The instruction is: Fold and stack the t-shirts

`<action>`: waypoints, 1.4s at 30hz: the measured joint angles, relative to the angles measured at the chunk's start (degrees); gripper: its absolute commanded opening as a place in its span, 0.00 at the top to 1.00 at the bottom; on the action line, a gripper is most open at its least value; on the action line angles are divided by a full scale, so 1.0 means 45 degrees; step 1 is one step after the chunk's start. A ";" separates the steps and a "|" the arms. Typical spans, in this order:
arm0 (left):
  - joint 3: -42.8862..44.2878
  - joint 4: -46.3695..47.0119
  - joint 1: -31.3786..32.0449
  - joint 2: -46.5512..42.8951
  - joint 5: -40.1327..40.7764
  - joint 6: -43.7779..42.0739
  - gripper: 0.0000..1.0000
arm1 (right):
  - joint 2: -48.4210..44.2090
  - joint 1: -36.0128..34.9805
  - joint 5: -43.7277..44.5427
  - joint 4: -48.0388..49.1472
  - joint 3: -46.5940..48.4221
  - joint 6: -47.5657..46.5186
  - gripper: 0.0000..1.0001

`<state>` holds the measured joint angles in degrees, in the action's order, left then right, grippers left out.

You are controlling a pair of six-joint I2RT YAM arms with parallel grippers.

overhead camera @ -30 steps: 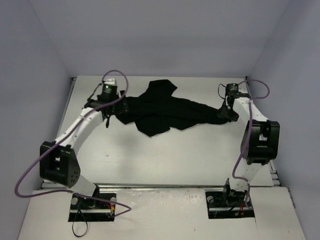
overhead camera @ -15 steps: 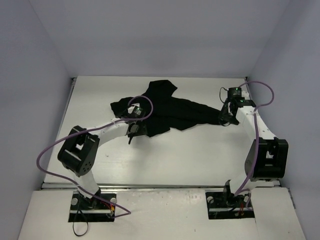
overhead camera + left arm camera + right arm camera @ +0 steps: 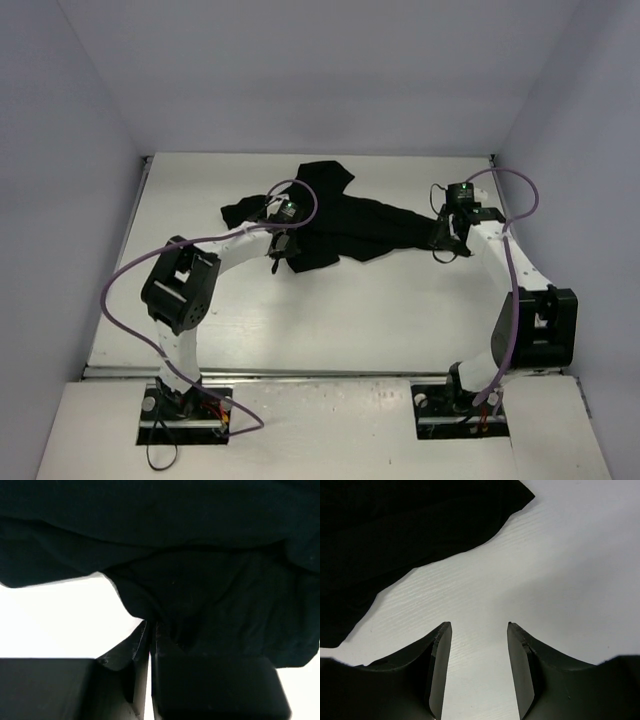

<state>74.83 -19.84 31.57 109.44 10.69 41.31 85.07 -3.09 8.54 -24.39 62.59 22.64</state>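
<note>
A black t-shirt [image 3: 335, 225] lies crumpled and stretched across the far half of the white table. My left gripper [image 3: 277, 252] is at its near edge, left of the middle. In the left wrist view the jaws are shut [image 3: 150, 625], pinching a fold of the t-shirt's hem [image 3: 200, 555], which draws down to a point at the tips. My right gripper [image 3: 446, 243] hovers at the t-shirt's right end. Seen from the right wrist, it stands open [image 3: 479, 627] over bare table, with the black cloth [image 3: 395, 525] ahead and to the left, not touching it.
The white table [image 3: 350, 310] is boxed in by pale walls on the left, back and right. Purple cables loop off both arms. The arm bases stand at the near edge.
My left arm swung from the t-shirt's left end in to its near edge, and its gripper went from open to shut on the hem. The right arm shifted only slightly, its gripper unchanged.
</note>
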 measured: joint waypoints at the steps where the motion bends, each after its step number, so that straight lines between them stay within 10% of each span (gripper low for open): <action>1: 0.0153 -0.0237 0.0010 -0.0047 0.0070 -0.0105 1.00 | -0.0090 0.0000 -0.0001 0.0001 -0.0011 -0.0003 0.54; 9: 0.0495 -0.3759 0.0297 -0.3831 0.1207 -0.1373 0.98 | -0.0971 -0.0131 -0.0015 -0.0022 -0.0024 -0.0065 0.53; 19: 0.4243 -0.5250 0.0316 -0.1802 0.1538 -0.2472 0.38 | -0.1067 -0.0264 -0.0098 -0.0046 -0.0020 -0.0104 0.52; 33: -0.1817 -0.4169 -0.0762 -0.5110 -0.0616 -0.1992 0.46 | -0.1069 -0.0427 -0.0250 -0.0071 -0.0369 -0.0157 0.52; 42: -0.2851 -0.1465 -0.1532 -0.3206 -0.2075 -0.0678 0.43 | -0.1067 -0.0427 -0.0346 -0.0066 -0.0369 -0.0088 0.52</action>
<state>62.00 -26.43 24.68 95.01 1.35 38.26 80.27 -5.02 6.98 -24.69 60.93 22.25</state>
